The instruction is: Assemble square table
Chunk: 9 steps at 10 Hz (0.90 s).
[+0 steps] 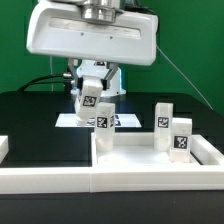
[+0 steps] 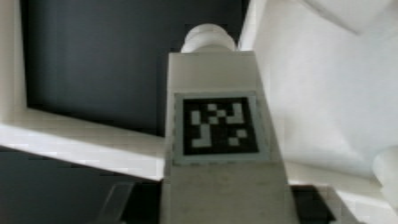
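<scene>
The arm descended from the top centre of the exterior view, its broad white wrist housing filling the upper middle of the frame. The gripper (image 1: 91, 97) hung just below it, left of centre, pointing down and tilted slightly.

The jaws were clamped on a white block leg (image 1: 99, 122) that bore a black-and-white tag. In the wrist view this held leg (image 2: 221, 150) ran up the centre of the frame, tag facing the camera, with a rounded peg at its far end; dark finger pads (image 2: 139, 200) flanked its base at the lower edge.

The held leg stood roughly upright above the black table, left of the square table top (image 1: 130, 160), a white tray with a raised rim occupying the lower half of the exterior view. The leg did not touch the tray floor.

Two further legs (image 1: 172, 134) stood upright inside the tray at centre right, just beside each other, tags facing forward.

The marker board (image 1: 68, 120) lay flat on the black table behind the gripper.
</scene>
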Tool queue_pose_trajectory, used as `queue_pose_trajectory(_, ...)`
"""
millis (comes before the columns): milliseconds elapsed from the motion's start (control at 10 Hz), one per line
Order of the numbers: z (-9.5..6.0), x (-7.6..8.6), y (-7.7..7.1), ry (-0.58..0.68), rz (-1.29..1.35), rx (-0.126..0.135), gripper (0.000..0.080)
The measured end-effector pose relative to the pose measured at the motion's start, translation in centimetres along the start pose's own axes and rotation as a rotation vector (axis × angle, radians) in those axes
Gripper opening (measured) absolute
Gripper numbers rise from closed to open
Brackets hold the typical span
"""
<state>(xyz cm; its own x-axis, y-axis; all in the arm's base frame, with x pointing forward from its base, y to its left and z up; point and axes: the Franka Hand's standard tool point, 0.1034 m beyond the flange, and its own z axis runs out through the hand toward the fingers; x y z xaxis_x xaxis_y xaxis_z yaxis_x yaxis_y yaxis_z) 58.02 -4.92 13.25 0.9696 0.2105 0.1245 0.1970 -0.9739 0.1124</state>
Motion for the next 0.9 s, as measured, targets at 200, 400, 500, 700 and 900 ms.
queue_pose_trajectory(200,-0.5,2.5,-1.3,0.029,-0.029,0.0,0.029)
queue_pose_trajectory(400,-0.3,2.3,-1.1,0.044,-0.032,-0.009,0.029)
queue_pose_trajectory(500,-0.3,2.5,-0.9,0.059,-0.037,-0.014,0.029)
queue_pose_trajectory(700,0.0,2.1,-0.2,0.175,-0.009,-0.052,0.029)
queue_pose_trajectory(900,0.0,2.5,-0.1,0.231,-0.001,-0.055,0.029)
